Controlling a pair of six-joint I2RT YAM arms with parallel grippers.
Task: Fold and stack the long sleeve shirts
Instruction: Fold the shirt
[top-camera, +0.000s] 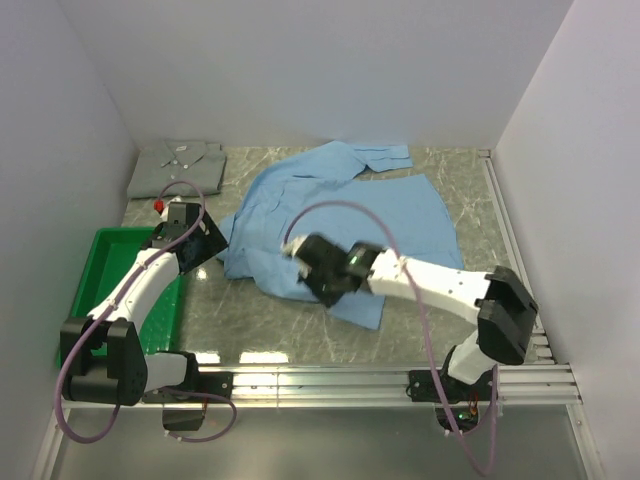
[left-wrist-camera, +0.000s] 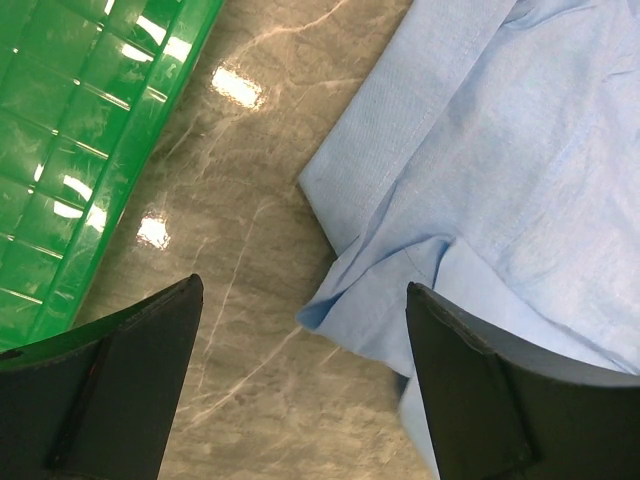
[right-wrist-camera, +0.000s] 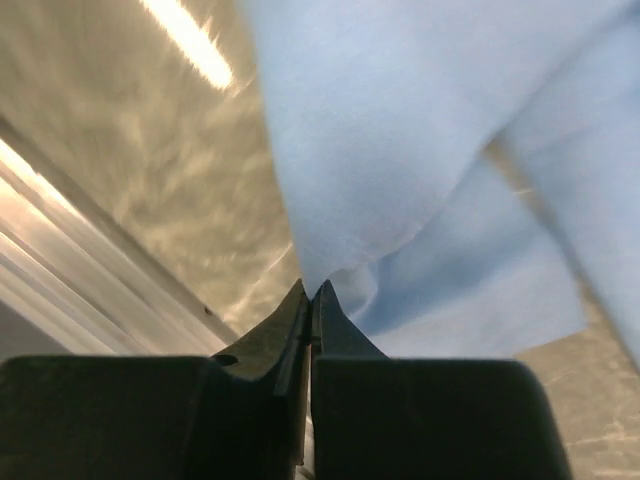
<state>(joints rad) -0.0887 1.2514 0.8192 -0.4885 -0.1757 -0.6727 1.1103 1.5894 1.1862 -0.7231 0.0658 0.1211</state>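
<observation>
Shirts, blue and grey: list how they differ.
Colour: the blue shirt is light blue, the grey shirt pale grey-green. State: the blue one lies spread and rumpled in the middle; the grey one sits folded at the far left. Contact: the right gripper pinches the blue one; nothing touches the grey. Both lie on the table.

My left claw (left-wrist-camera: 302, 288) stands wide, its two black fingers (left-wrist-camera: 120, 390) at 7 and 5 o'clock with nothing pinched between them. A light blue cloth shirt (left-wrist-camera: 500, 150) fills the view from 12 round to 5 o'clock. One creased, doubled-over corner of it reaches the middle, right in the gap between my fingertips. The 5 o'clock finger overlaps the cloth; whether it touches I cannot tell. A ribbed green plastic tray (left-wrist-camera: 80, 150) sits at 10 o'clock, apart from the shirt, with glossy grey marbled tabletop (left-wrist-camera: 230, 200) between them.
</observation>
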